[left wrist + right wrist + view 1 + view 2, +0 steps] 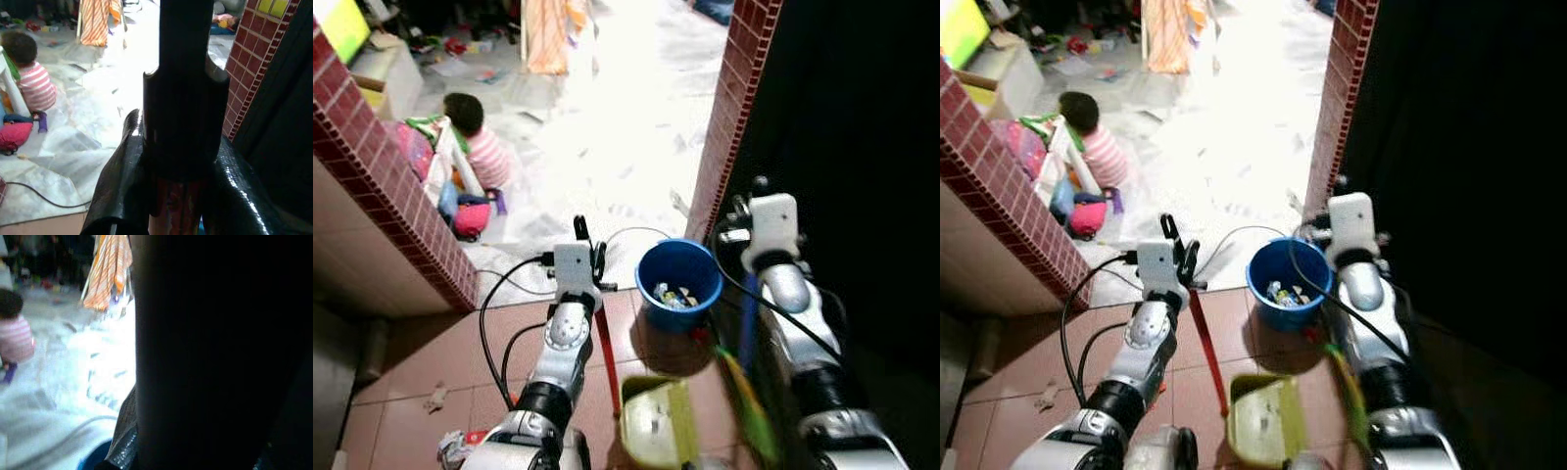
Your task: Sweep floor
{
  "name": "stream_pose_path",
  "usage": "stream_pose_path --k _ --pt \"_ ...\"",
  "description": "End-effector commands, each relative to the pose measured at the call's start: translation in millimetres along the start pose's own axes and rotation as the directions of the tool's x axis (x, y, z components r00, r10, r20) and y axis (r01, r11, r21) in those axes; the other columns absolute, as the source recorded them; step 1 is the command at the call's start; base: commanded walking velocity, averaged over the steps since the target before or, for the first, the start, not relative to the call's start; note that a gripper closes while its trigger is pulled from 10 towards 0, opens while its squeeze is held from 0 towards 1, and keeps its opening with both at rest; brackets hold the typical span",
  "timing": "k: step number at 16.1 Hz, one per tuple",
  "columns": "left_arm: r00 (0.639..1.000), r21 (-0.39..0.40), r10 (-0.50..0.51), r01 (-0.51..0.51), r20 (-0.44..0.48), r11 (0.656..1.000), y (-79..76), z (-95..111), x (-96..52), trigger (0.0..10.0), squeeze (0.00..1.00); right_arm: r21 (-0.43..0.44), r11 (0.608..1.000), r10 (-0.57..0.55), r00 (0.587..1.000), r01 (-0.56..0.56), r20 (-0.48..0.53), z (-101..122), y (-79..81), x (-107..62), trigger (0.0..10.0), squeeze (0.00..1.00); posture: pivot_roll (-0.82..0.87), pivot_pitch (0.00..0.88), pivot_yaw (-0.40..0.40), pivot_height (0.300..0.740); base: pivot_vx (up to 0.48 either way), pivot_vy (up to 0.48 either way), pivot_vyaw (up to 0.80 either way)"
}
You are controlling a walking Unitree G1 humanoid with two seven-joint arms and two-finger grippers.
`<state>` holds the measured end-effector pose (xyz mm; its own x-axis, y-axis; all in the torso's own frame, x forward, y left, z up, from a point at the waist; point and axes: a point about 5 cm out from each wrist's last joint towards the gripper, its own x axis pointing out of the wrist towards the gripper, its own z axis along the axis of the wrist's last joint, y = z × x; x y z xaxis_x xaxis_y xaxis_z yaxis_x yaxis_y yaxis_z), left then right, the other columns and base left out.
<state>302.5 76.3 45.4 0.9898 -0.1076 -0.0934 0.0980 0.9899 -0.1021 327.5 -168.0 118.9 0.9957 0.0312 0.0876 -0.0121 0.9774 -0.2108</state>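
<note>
Pale, brightly lit floor beyond the doorway; reddish tiles nearer. Red brick wall on the left, brick pillar on the right, darkness past it. Seated on the pale floor by the wall, a person in a striped shirt, toys alongside. Striped orange cloth hanging further back.

Blue bucket with scraps inside, standing on the tiles at the foot of the pillar. Yellow-green dustpan low between the arms, its red handle rising toward the left gripper, jaws clamped on the handle, seen close in the left wrist view. Right gripper beside the pillar, above a green-and-blue broom handle; jaws cannot be told, the right wrist view being mostly dark. Small litter on the tiles at left.
</note>
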Motion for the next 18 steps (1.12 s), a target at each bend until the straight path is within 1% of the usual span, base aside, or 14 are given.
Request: stream_pose_path --k 1,4,5,7,8,9,10,12,13,14,15,16,17,18 --pt "1.0 0.015 0.004 -0.005 0.027 1.0 7.6 8.1 6.0 10.0 0.0 0.019 1.0 -0.023 0.998 0.022 0.051 9.6 0.2 5.6 10.0 0.0 -0.08 0.043 0.046 0.74 0.0 0.0 0.0" --pt "0.997 0.039 0.076 -0.076 0.014 0.996 17.0 6.8 8.3 10.0 0.0 0.059 0.998 0.005 0.995 -0.011 0.095 16.1 13.8 6.9 10.0 0.0 -0.07 0.034 0.047 0.74 0.0 0.0 0.0" --pt "0.992 0.057 0.123 -0.124 0.009 0.991 22.4 7.0 9.2 10.0 0.0 0.12 0.991 0.051 0.994 -0.063 0.097 15.8 23.7 5.3 10.0 0.0 -0.06 0.038 0.036 0.74 0.0 0.0 0.0" --pt "0.984 0.095 0.16 -0.167 0.077 0.981 27.5 16.0 11.0 10.0 0.0 0.224 0.956 0.171 0.98 -0.19 0.103 15.8 39.8 -0.3 10.0 0.0 -0.07 0.049 0.022 0.74 0.0 0.0 0.0" --pt "0.984 0.111 0.148 -0.159 0.102 0.981 29.0 20.7 13.7 10.0 0.0 0.284 0.927 0.224 0.969 -0.246 0.107 16.7 45.5 -3.0 10.0 0.0 -0.08 0.046 0.018 0.74 0.0 0.0 0.0" --pt "0.986 0.118 0.124 -0.138 0.115 0.983 28.6 24.4 16.0 10.0 0.0 0.318 0.907 0.251 0.96 -0.277 0.12 20.0 48.1 -4.6 10.0 0.0 -0.08 0.043 0.018 0.74 0.0 0.0 0.0" --pt "0.989 0.12 0.074 -0.089 0.128 0.989 26.8 29.0 19.2 10.0 0.0 0.357 0.877 0.288 0.947 -0.321 0.143 25.7 52.1 -7.0 10.0 0.0 -0.09 0.04 0.018 0.74 0.0 0.0 0.0" --pt "0.989 0.17 0.012 -0.037 0.147 0.985 24.6 35.4 23.3 10.0 0.0 0.402 0.828 0.349 0.92 -0.391 0.177 35.1 59.3 -11.1 10.0 0.0 -0.1 0.044 0.019 0.74 0.0 0.0 0.0" --pt "0.992 0.179 -0.013 -0.009 0.124 0.984 22.5 34.1 24.9 10.0 0.0 0.423 0.794 0.392 0.9 -0.436 0.192 40.5 64.2 -15.2 10.0 0.0 -0.11 0.05 0.02 0.74 0.0 0.0 0.0" --pt "0.999 0.177 -0.014 0.006 0.043 0.984 19.7 26.5 27.0 10.0 0.0 0.427 0.768 0.431 0.878 -0.478 0.207 45.5 67.8 -20.0 10.0 0.0 -0.11 0.057 0.021 0.74 0.0 0.0 0.0" --pt "1.0 0.219 -0.01 0.01 -0.002 0.976 17.2 23.9 29.3 10.0 0.0 0.436 0.749 0.452 0.866 -0.5 0.216 49.9 69.2 -22.2 10.0 0.0 -0.11 0.062 0.021 0.74 0.0 0.0 0.0" --pt "1.0 0.22 -0.028 0.03 -0.013 0.975 14.6 24.4 30.9 10.0 0.0 0.444 0.732 0.467 0.855 -0.516 0.223 54.2 69.7 -23.4 10.0 0.0 -0.12 0.063 0.023 0.74 0.0 0.0 0.0" --pt "0.998 0.19 -0.064 0.069 -0.029 0.979 11.2 25.0 32.7 10.0 0.0 0.428 0.725 0.483 0.841 -0.54 0.242 63.5 68.0 -23.1 10.0 0.0 -0.13 0.062 0.029 0.74 0.0 0.0 0.0" --pt "0.997 0.19 -0.069 0.075 -0.033 0.979 10.7 25.0 33.0 10.0 0.0 0.422 0.726 0.483 0.839 -0.543 0.248 66.1 66.9 -22.5 10.0 0.0 -0.13 0.062 0.03 0.74 0.0 0.0 0.0"
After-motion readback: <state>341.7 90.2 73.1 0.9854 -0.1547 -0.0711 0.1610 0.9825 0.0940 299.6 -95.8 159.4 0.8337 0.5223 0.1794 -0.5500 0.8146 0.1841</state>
